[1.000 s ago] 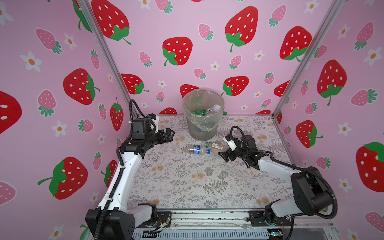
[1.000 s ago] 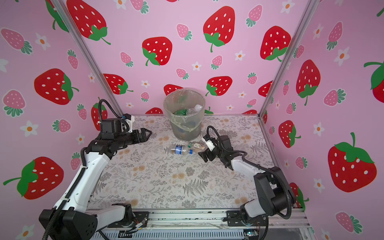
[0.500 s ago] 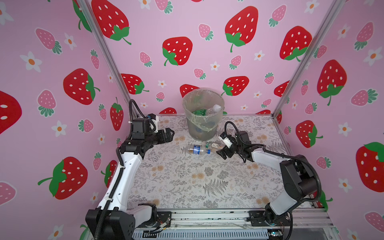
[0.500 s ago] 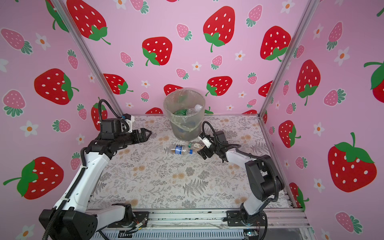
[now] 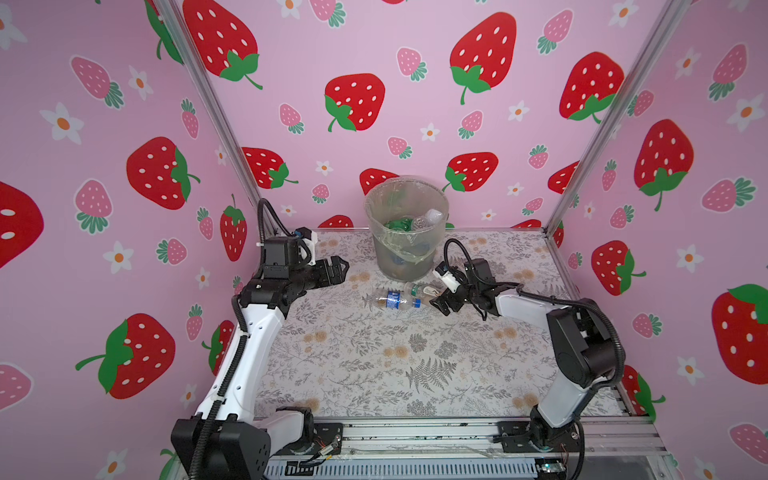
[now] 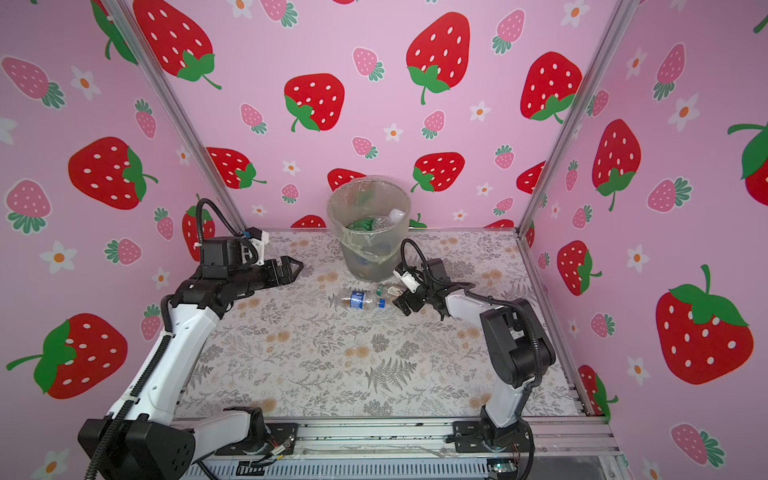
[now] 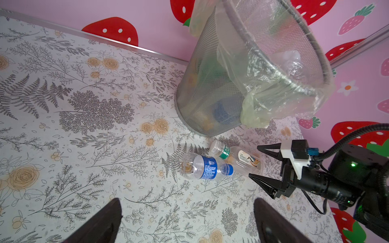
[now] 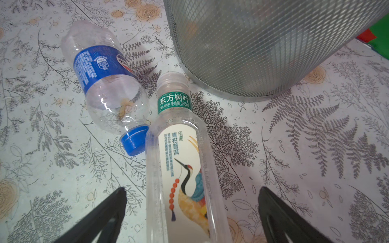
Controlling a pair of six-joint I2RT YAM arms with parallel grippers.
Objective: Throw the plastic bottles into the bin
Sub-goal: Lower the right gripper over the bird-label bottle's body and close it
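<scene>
Two plastic bottles lie on the floral table just in front of the bin (image 5: 406,232) (image 6: 369,232). One is clear with a blue label and blue cap (image 5: 392,300) (image 6: 358,300) (image 7: 207,167) (image 8: 101,80). The other is square and clear with a crane label and white cap (image 5: 422,289) (image 6: 387,289) (image 7: 239,156) (image 8: 181,160). My right gripper (image 5: 439,300) (image 6: 401,300) (image 7: 253,161) (image 8: 192,189) is open, low over the table, its fingers on either side of the crane bottle's base without touching it. My left gripper (image 5: 338,266) (image 6: 293,266) (image 7: 187,202) is open and empty, left of the bin.
The bin (image 7: 210,88) (image 8: 263,42) is mesh with a clear bag liner and holds green and clear bottles. It stands against the back wall. Pink strawberry walls close in the left, back and right sides. An aluminium rail (image 5: 415,432) runs along the front.
My right gripper has slid a little to the left, toward the crane-label bottle, and its forearm has swung in. The left arm and both bottles have stayed where they were.
</scene>
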